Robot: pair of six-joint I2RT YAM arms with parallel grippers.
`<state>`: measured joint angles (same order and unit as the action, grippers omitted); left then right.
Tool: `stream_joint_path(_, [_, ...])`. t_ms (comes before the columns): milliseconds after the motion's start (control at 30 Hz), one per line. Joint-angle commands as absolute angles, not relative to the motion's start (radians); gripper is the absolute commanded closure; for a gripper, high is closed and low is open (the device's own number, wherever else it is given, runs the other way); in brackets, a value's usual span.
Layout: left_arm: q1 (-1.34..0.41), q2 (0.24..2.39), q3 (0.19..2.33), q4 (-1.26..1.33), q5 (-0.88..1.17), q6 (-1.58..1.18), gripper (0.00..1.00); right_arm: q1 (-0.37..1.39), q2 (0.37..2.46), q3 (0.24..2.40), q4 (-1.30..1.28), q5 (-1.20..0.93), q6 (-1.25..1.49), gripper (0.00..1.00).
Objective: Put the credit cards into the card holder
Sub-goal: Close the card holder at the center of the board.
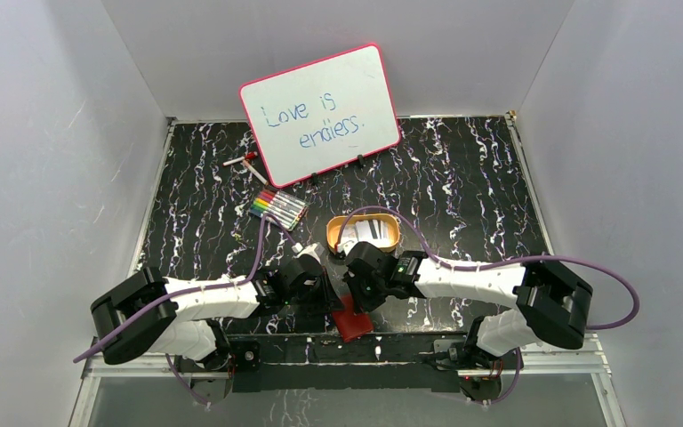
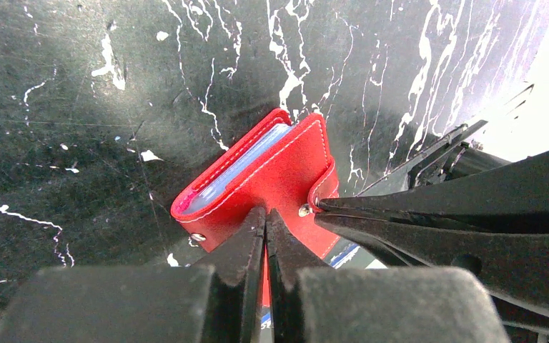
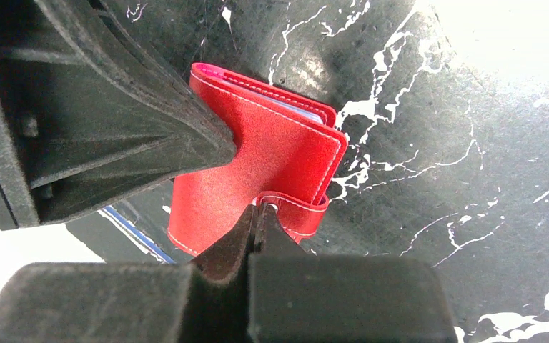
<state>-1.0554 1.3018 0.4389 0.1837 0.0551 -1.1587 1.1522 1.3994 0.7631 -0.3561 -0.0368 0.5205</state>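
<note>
The card holder is a red folding wallet held just above the table's near edge, between both arms. My left gripper is shut against the face of its cover. My right gripper is shut on the snap tab, and its fingers reach in from the right in the left wrist view. The holder is nearly folded, with pale sleeves showing between the covers. White credit cards lie in the orange tray.
The orange oval tray stands just beyond the grippers. A marker set lies behind to the left, with a loose red marker near the propped whiteboard. White walls close in both sides. The table's front edge runs under the holder.
</note>
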Motion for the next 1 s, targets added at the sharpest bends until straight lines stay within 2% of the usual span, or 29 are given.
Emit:
stream_joint_path(0, [-1.054, 1.336, 0.430, 0.126, 0.040, -1.149, 1.00, 1.167, 1.359, 0.784, -0.374, -0.034, 0.536, 1.00])
stream_joint_path(967, [-1.052, 1.330, 0.426, 0.124, 0.040, -1.151, 1.00, 1.167, 1.396, 0.767, -0.321, -0.048, 0.553, 1.00])
